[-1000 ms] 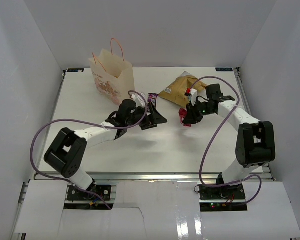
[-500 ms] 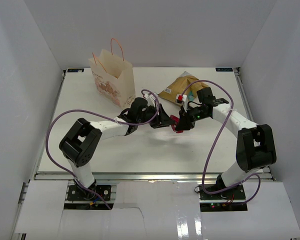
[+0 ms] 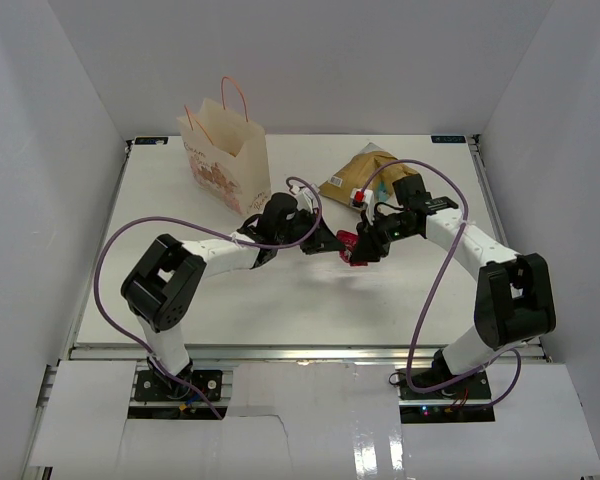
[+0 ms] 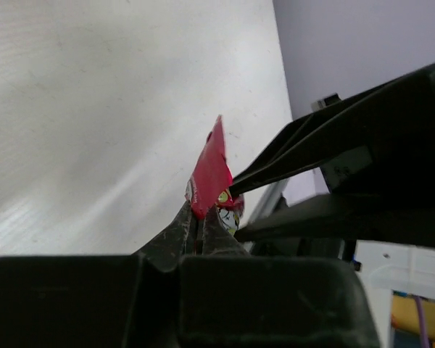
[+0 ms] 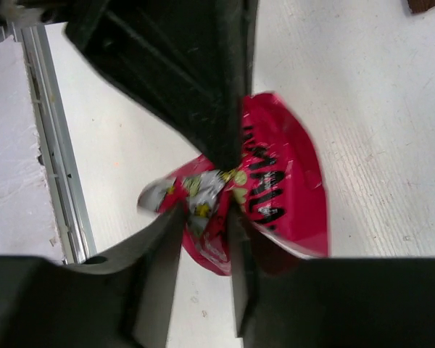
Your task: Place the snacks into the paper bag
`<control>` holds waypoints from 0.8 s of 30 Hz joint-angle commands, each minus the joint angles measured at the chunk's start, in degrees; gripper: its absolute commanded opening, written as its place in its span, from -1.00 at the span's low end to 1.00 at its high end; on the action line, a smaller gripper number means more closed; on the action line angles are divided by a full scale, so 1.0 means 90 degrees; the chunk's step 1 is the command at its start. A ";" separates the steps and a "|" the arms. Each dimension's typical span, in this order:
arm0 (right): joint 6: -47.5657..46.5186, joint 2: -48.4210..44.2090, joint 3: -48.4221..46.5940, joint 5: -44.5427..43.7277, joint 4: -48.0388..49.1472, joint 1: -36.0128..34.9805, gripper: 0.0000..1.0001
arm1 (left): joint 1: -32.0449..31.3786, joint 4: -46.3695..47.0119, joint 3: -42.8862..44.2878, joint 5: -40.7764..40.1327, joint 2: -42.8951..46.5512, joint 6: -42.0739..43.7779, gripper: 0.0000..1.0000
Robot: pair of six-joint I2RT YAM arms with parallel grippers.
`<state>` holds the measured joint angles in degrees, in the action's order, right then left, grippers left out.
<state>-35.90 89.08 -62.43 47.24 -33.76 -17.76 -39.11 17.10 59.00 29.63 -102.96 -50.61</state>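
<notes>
1. Left gripper (image 3: 327, 243): reaches in from the left to the middle of the table (image 3: 180, 290). In the left wrist view its two fingers (image 4: 175, 233) are pressed together on the thin lower edge of the red candy packet (image 3: 349, 243), with no gap between them beyond the foil.
2. Right gripper (image 3: 368, 245): comes in from the right and meets the left gripper tip to tip. In the right wrist view its fingers (image 5: 158, 235) sit on either side of the crumpled end of the same packet and are opening to let it go.
3. Red candy packet: between the two grippers and now gripped by the left one only. It is near the centre of the table and lifted off the surface. One face carries dark lettering and the pinched end shows a yellow and white print.
4. Paper bag (image 3: 223, 160): stands upright at the far left of the table with its mouth open and its thin handles raised. It is well apart from the packet, behind the left arm.
5. Chip bag (image 3: 358, 178): lies flat on the far side of the table, just behind the right gripper and to the right of the paper bag.
6. Purple cables (image 3: 110, 250): one loops loosely along each arm.
</notes>
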 commanded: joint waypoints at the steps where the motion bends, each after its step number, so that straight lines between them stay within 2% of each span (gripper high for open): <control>1: 0.0053 -0.0269 -0.0162 0.0444 -0.0067 -0.0126 -0.19 | -0.0010 -0.0142 0.0173 -0.0244 0.0306 0.0515 -1.00; 4: 0.0151 -0.0298 -0.0377 0.0366 -0.0077 -0.0087 0.12 | -0.0010 -0.1116 0.0483 -0.0936 0.0647 0.1324 -1.00; 5: 0.0228 -0.0317 -0.0455 0.0385 -0.0068 -0.0068 0.20 | 0.0000 -0.1834 0.0620 -0.1190 0.0726 0.1587 -1.00; 6: 0.0268 -0.0327 -0.0533 0.0414 -0.0067 -0.0039 0.22 | 0.0020 -0.2248 0.0738 -0.1656 0.0814 0.2054 -1.00; 11: 0.0473 -0.0327 -0.1119 0.0464 -0.0067 0.0069 0.26 | 0.0545 -0.3392 0.1197 -0.2412 0.1642 0.2800 -1.00; 18: 0.0590 -0.0230 -0.1247 0.0220 0.0020 0.0137 0.27 | 0.1620 -0.3658 0.1949 -0.2861 0.2533 0.3065 -1.00; 22: 0.0775 -0.0210 -0.1081 0.0044 0.0234 0.0137 0.28 | 0.2118 -0.3726 0.2681 -0.3894 0.2436 0.3016 -1.00; 24: 0.0834 -0.0191 -0.1032 -0.0005 0.0274 0.0137 0.28 | 0.2285 -0.3727 0.3177 -0.4092 0.2222 0.2996 -1.00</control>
<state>-30.09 88.01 -72.20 47.90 -33.65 -16.82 -20.16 -14.96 82.32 -0.45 -82.08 -24.45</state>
